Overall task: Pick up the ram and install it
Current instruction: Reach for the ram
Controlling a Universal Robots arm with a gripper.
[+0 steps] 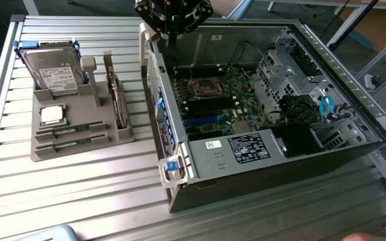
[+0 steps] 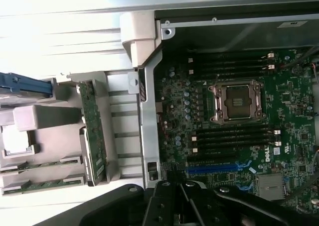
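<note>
Fingers closed tight, nothing seen between them, and the gripper [image 1: 173, 29] hangs over the far rim of the open case [image 1: 247, 186], right at its corner bracket. Below it the motherboard [image 1: 223, 103] lies exposed, with the bare socket [image 1: 203, 89] flanked by dark memory slots. The case wall with its blue latch [image 1: 171, 168] stands between the gripper and the grey tray [image 1: 79, 150] on the slatted table [image 1: 79, 201]. On that tray the expansion card [image 1: 116, 95] stands on edge nearest the case, the hard drive [image 1: 56, 70] is propped at the far end, and the processor [image 1: 52, 114] lies flat in the middle. Both sticks are seated in the tray's near slots: far ram [image 1: 71, 130] and near ram [image 1: 69, 145], well apart from the fingers, off to the exterior view's left. They lie parallel, long axes running roughly left to right in the exterior view, crosswise to the expansion card
</note>
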